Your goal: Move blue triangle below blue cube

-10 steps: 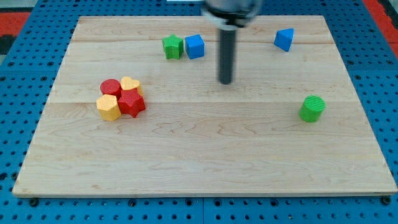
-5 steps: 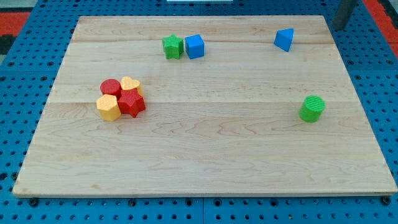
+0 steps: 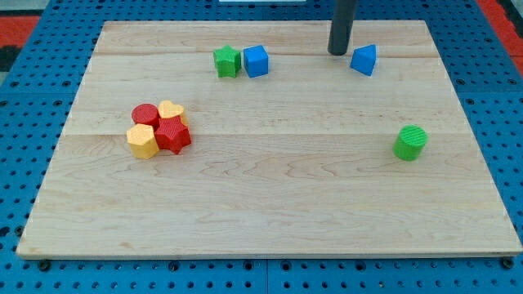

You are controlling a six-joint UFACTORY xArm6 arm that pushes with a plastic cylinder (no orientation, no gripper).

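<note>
The blue triangle (image 3: pixel 364 60) lies near the view's top right on the wooden board (image 3: pixel 270 204). The blue cube (image 3: pixel 256 60) sits at the view's top centre-left, with a green star (image 3: pixel 226 61) touching its left side. My tip (image 3: pixel 338 51) is down on the board just left of the blue triangle, close to it and slightly above its level, and well to the right of the blue cube.
A green cylinder (image 3: pixel 410 142) stands at the view's right. A tight cluster at the view's left holds a red cylinder (image 3: pixel 145 115), a yellow heart (image 3: pixel 171 110), a red star (image 3: pixel 172 134) and a yellow hexagon (image 3: pixel 143 141).
My tip went from the board's centre out to the top right corner, then came back down left of the blue triangle. The blue triangle has shifted slightly left and down.
</note>
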